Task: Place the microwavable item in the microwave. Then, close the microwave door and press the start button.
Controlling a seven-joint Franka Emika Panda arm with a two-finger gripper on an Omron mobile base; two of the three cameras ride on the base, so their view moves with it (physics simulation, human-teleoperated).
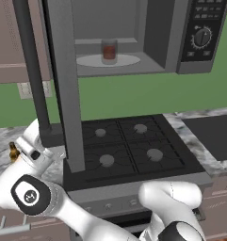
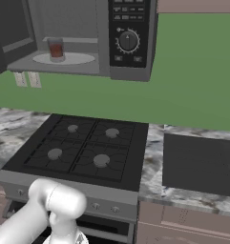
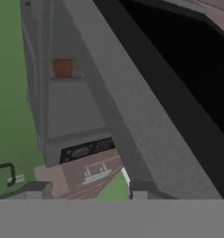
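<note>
Left base view has the microwave [image 1: 148, 37] across the top of the frame, its door [image 1: 63, 84] swung wide open so that it runs as a grey slab from the top left down to the lower left of centre. The door's dark bar handle [image 1: 32, 70] runs down the upper left. Inside, at upper centre, the glass cup [image 1: 109, 51] with reddish-brown contents stands upright on the white turntable [image 1: 89, 60]. The control panel with its round dial [image 1: 202, 36] sits at upper right. Below lies a black four-burner stove [image 1: 129, 148], set between marbled surface [image 1: 214, 164] parts. A brown bottle [image 1: 13, 151] stands at the left edge on that surface. The white arm's hand end reaches up just beside the handle's lower end; whether the jaws are released or clenched cannot be told. Hand view shows the door's edge [image 3: 146, 135] running diagonally, close up, with the cup [image 3: 63, 68] small at upper left.
</note>
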